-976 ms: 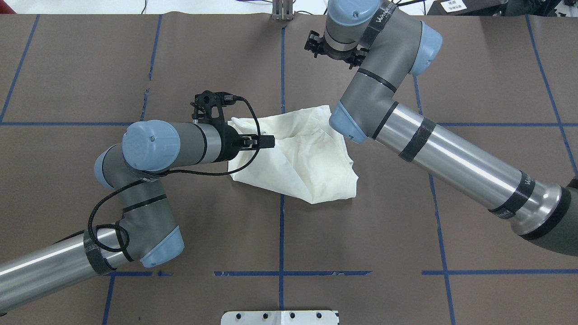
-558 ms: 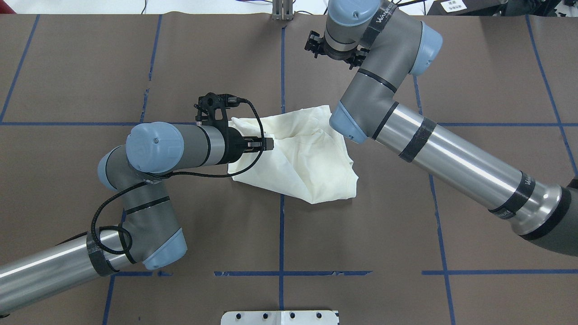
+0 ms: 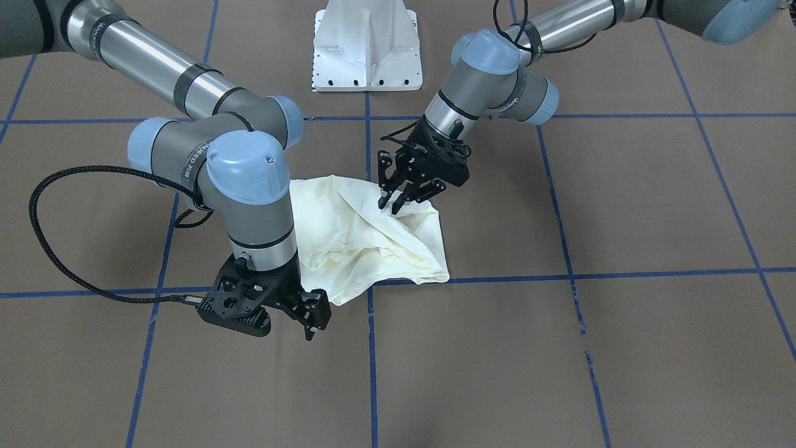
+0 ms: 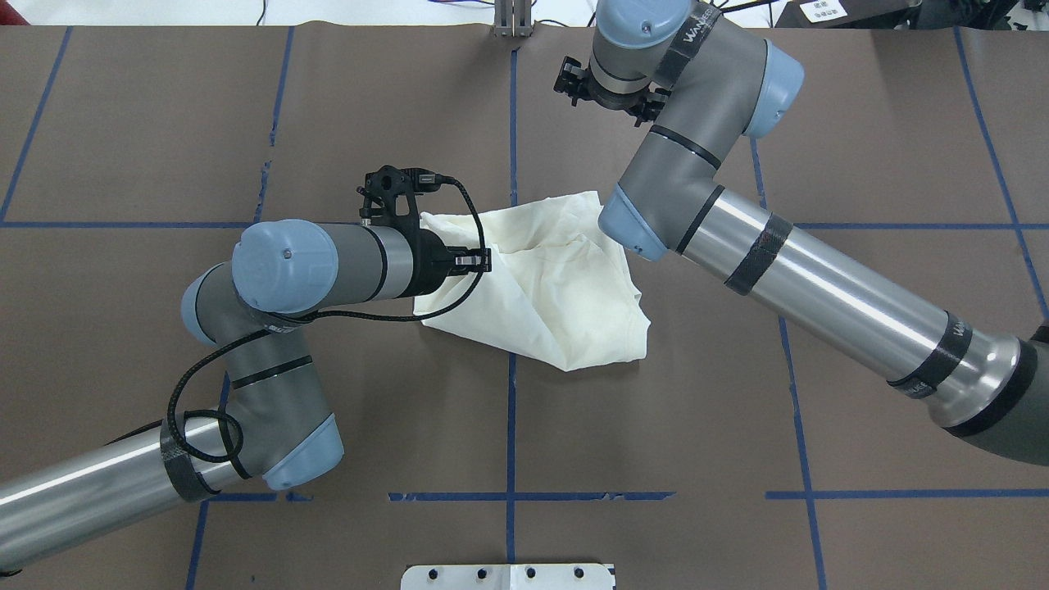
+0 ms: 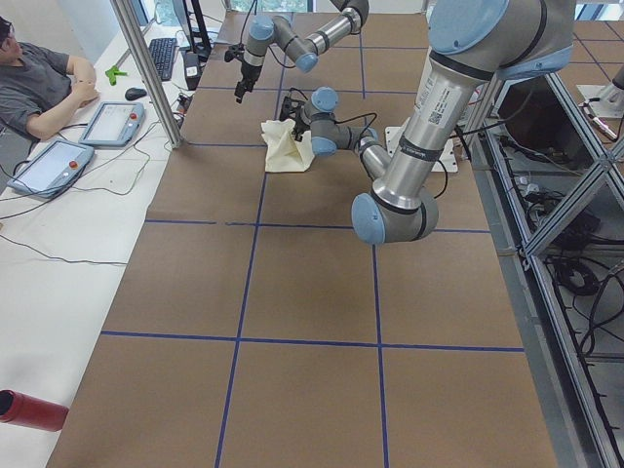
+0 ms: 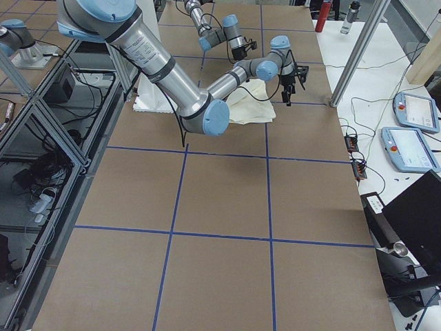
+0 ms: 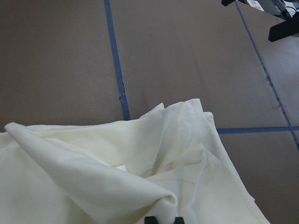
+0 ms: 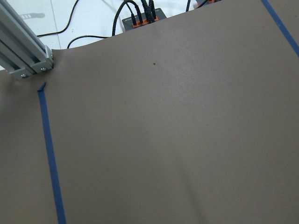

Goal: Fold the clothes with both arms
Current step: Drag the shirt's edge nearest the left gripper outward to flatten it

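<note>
Change over the last second: the left arm (image 4: 287, 266) has been shifted slightly toward the shirt (image 4: 557, 287) and its wrist pitched further down, so the left end effector (image 3: 392, 208) is now planted on a raised fold at the shirt's near-left part. The fingers are drawn almost together, and cloth appears to be pinched between them. The right arm (image 4: 819, 287) has not moved. The right end effector (image 3: 314, 320) is held above bare table (image 4: 737, 410) just past the shirt's far edge, looks open, nothing held.

Meaning: a one-sided grasp is judged to be set; a second grasp point is still needed before any fold can be made.

The shirt is bunched near the table centre, across the middle tape line; no print is visible.

Count: 1 shirt, 2 arms, 2 end effectors
</note>
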### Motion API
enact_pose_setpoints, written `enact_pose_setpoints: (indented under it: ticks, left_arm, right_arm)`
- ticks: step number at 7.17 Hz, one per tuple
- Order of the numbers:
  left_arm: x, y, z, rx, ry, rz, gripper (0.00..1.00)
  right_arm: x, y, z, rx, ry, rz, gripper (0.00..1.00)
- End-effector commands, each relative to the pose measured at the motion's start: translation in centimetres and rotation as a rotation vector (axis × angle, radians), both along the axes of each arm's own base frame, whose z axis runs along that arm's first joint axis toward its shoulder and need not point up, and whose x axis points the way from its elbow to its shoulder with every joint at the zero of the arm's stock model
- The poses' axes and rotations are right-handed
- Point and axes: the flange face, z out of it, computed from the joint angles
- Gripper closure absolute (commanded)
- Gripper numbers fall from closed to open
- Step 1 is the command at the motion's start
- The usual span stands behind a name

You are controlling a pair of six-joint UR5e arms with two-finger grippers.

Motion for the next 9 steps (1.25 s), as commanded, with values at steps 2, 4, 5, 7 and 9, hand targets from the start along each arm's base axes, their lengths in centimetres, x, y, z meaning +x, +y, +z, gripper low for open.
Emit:
enact_pose_setpoints:
  ticks: [2,4,5,7,9]
  left_arm:
    - [-1.9,0.7,4.0,-0.01,-0.039,-0.001,1.0]
    - [-3.0,1.3,7.9,-0.033,-0.082,-0.002,1.0]
    - [-3.7,1.9,10.1,-0.029,-0.073,-0.001,1.0]
    - [-4.5,3.0,12.6,-0.026,-0.054,0.005,1.0]
    - [-4.5,3.1,14.0,-0.037,-0.074,0.008,1.0]
  right_arm:
    - [0.1,0.0,0.9,-0.006,0.009,0.0,0.0]
    - [0.1,0.0,1.1,-0.008,0.012,0.0,0.0]
    - [0.1,0.0,1.1,-0.008,0.012,0.0,0.0]
    - [0.1,0.1,1.4,-0.01,0.014,0.0,0.0]
    - [0.1,0.1,1.5,0.001,0.001,0.001,0.0]
